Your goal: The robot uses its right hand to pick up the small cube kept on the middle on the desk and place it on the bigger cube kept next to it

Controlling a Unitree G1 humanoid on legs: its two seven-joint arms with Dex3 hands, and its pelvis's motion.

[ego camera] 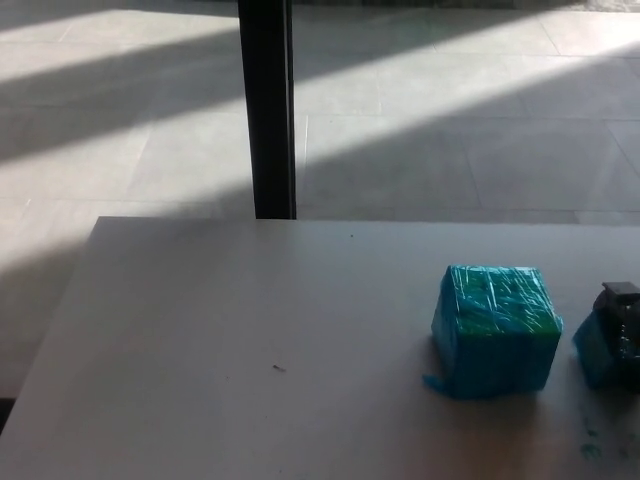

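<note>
Black right hand [624, 318] against small cube [598, 350], beside bigger cube [496, 330].

small cube [598, 352]: cut by right edge, part-hidden | right hand [624, 325]: mostly out of frame

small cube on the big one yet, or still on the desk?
Not stacked. The small cube sits at desk level right of the big cube, whose top is bare. The right hand partly covers it; grip unclear.
</note>
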